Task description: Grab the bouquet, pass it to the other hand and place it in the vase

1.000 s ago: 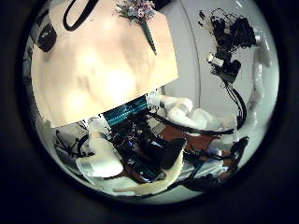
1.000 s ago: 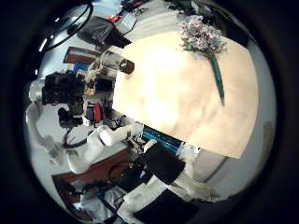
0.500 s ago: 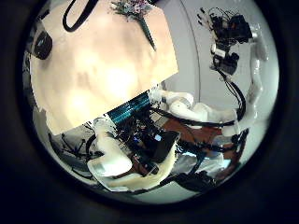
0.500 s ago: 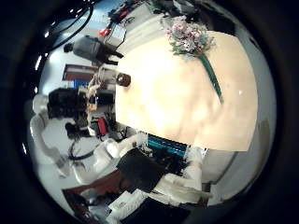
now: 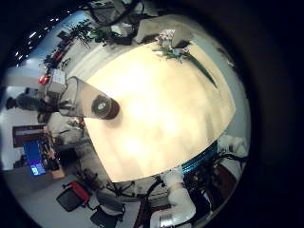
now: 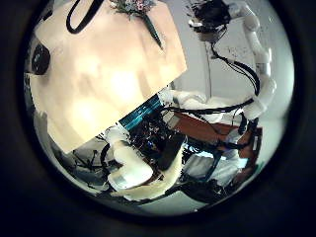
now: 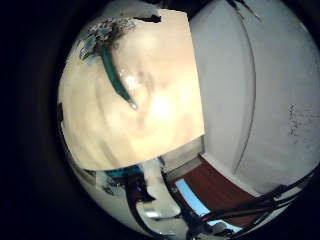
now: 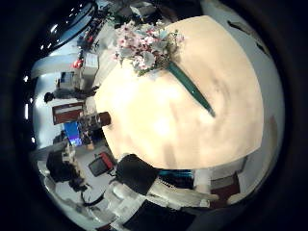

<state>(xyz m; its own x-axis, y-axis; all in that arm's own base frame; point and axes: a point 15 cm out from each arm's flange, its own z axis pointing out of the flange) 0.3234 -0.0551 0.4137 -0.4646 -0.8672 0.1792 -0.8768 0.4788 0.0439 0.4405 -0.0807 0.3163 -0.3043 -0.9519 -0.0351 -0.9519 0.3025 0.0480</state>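
Bouquet (image 8: 149,48) lies flat on table (image 8: 192,125), untouched, vase (image 5: 103,107) well apart. Hands' finger state: cannot tell. Risk: thin stem (image 8: 191,89) slips, blooms crushed.

One table (image 8: 183,125) is showing in all four palm views, a single pale tabletop.

One bouquet (image 8: 154,53) is lying on it: one cluster of pale blossoms with one green wrapped stem. The same single bouquet is appearing in the other views (image 5: 176,47) (image 6: 143,12) (image 7: 108,50).

One vase (image 5: 103,106), clear with a dark round base, is standing at the table's edge, well apart from the bouquet; it is showing again as one dark base (image 8: 99,120) and as one dark shape (image 6: 39,59) at the table's far corner.

One robot hand (image 6: 212,12) is hanging beyond the table in the left thumb-side view; which hand it is cannot be told.
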